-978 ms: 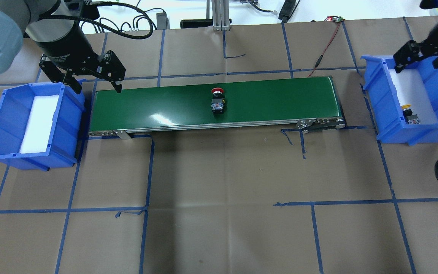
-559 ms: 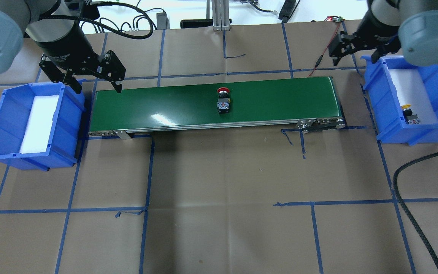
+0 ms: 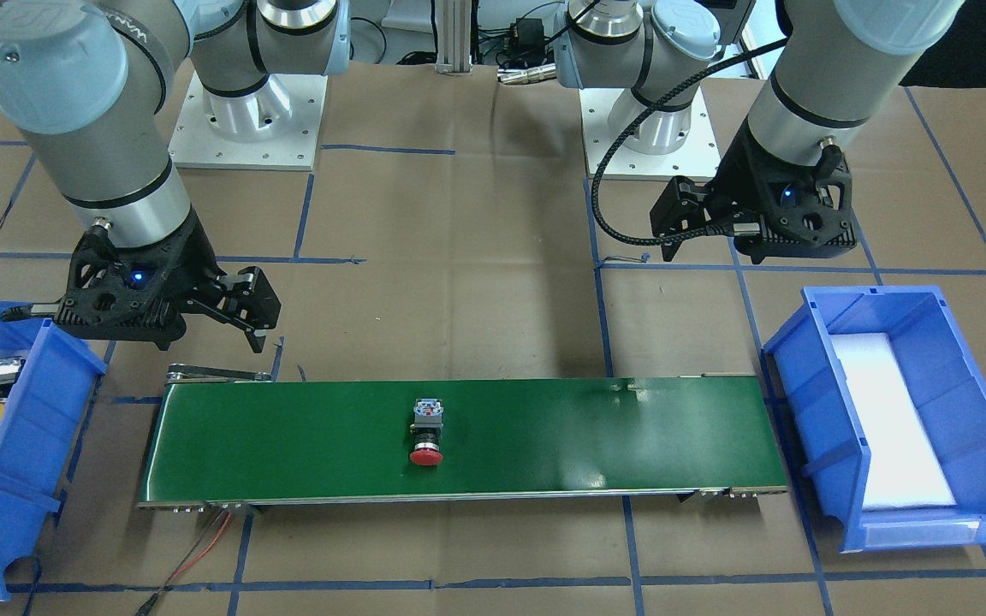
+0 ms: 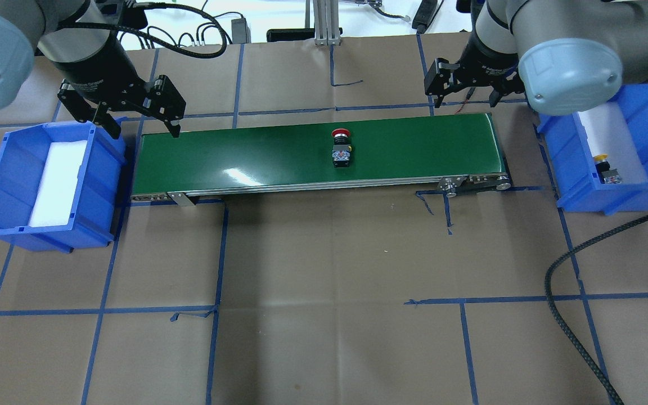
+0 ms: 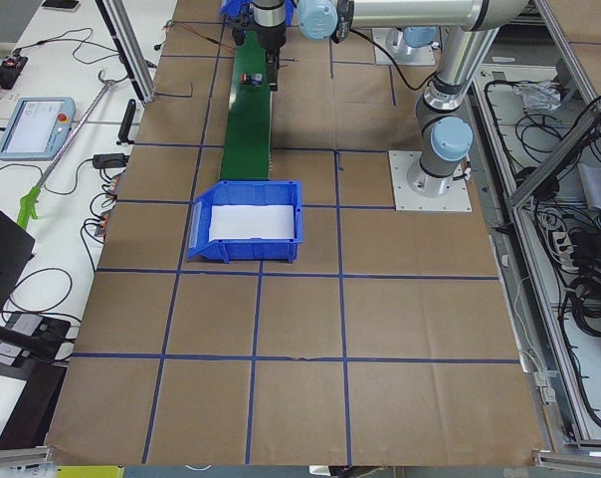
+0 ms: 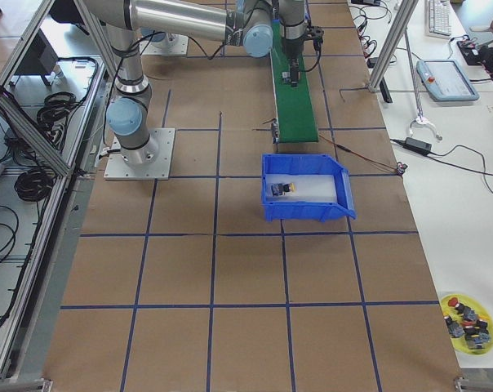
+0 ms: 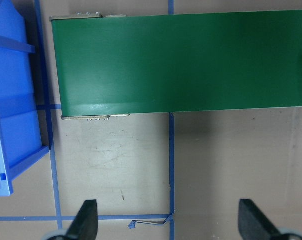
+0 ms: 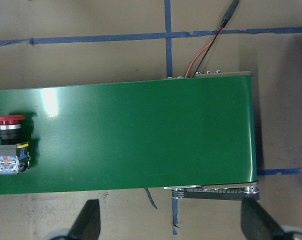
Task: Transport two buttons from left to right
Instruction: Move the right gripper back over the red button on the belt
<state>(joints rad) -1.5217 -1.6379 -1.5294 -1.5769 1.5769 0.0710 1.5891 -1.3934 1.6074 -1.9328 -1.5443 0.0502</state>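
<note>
The red-capped button (image 4: 341,147) lies on its side on the green conveyor belt (image 4: 256,154), just right of the middle; it also shows in the front view (image 3: 427,432) and at the left edge of the right wrist view (image 8: 9,145). The yellow-capped button (image 4: 605,167) lies in the right blue bin (image 4: 647,121). My right gripper (image 4: 463,99) is open and empty, above the belt's far right end, well right of the red button. My left gripper (image 4: 145,130) is open and empty, above the belt's left end beside the left blue bin (image 4: 3,169).
The left bin holds only a white foam pad (image 4: 57,183). A red-black wire (image 4: 478,70) runs from the belt's right end to the back. A black cable (image 4: 574,315) hangs from the right arm over the table's front right. Blue tape lines cross the brown table.
The red button has travelled right along the belt. My right arm has swung left from over the right bin to over the belt's right end. The left arm has not moved.
</note>
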